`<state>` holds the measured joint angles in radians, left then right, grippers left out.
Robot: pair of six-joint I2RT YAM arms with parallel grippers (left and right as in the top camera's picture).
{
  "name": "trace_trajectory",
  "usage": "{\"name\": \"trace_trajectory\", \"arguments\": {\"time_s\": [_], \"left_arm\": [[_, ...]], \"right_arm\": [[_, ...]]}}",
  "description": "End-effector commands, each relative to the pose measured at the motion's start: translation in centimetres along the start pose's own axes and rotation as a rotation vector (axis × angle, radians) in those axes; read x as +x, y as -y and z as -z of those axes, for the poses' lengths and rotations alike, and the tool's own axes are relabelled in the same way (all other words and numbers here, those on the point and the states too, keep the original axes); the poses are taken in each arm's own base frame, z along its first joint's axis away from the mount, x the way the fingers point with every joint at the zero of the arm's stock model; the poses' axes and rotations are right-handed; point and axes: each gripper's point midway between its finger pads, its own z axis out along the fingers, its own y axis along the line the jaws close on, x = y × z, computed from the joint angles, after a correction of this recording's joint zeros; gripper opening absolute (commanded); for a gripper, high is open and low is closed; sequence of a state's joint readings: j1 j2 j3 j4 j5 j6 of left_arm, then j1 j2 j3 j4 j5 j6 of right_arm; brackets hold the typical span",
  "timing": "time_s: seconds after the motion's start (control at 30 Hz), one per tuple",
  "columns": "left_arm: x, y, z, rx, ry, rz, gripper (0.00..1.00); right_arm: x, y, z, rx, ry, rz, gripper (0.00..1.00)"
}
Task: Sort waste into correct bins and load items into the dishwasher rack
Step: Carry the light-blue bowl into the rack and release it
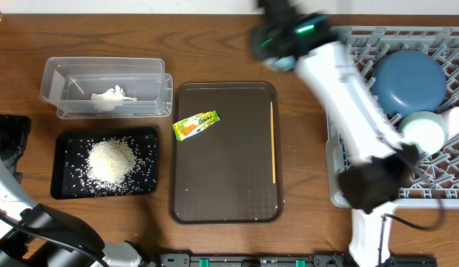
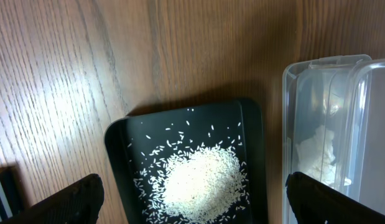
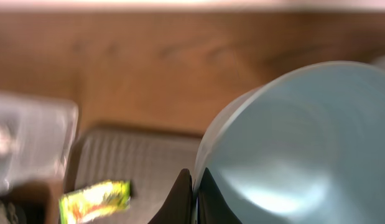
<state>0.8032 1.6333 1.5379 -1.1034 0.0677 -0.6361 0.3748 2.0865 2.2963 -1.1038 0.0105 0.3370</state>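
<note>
From above, a clear tub (image 1: pixel 103 87) stands at the back left of the wooden table (image 1: pixel 214 52), and a crumpled white tissue (image 1: pixel 114 96) lies inside it. Just in front of the tub, a black tray (image 1: pixel 66 144) holds a heap of white grains (image 1: pixel 110 161). At the middle lies a brown serving tray (image 1: pixel 225 185). On it are a yellow-green wrapper (image 1: pixel 196 124) near the back left corner and a thin wooden stick (image 1: pixel 273 141) along the right side. At the right is the grey rack (image 1: pixel 437 178), which carries a dark-blue dish (image 1: pixel 407 80), a pale mint bowl (image 1: pixel 424 132) just in front of the dish, and a pinkish cup (image 1: pixel 457 120) cut off by the edge. The right arm (image 1: pixel 348 104) crosses the left side of the rack, and its blurred end is over the table behind the brown tray's right corner. The left arm (image 1: pixel 21 200) is at the front left. On the left wrist camera, the left gripper (image 2: pixel 192 199) has its jaws wide apart and holds nothing. One dark finger shows in each lower corner, above the black tray with the grains, and the tub is at the right. On the right wrist camera, which is blurred, the right gripper (image 3: pixel 193 190) is closed and pinches the rim of the small light-blue bowl (image 3: pixel 298 143). This bowl fills the right half, and the wrapper lies on the brown tray far below at the left.
</note>
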Motion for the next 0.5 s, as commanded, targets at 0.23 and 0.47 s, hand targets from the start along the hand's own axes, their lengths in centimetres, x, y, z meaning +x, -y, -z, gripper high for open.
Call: {"name": "trace_trajectory", "arguments": {"time_s": [0.23,0.47], "left_arm": [[-0.5,0.1,1.1,0.012,0.03,0.016,0.96],[-0.5,0.1,1.1,0.012,0.03,0.016,0.96]], "right_arm": [[-5.6,25.0,9.9,-0.175,0.195,-0.363,0.01],[-3.3,34.9,10.7,-0.344,0.27,-0.44,0.01]]}}
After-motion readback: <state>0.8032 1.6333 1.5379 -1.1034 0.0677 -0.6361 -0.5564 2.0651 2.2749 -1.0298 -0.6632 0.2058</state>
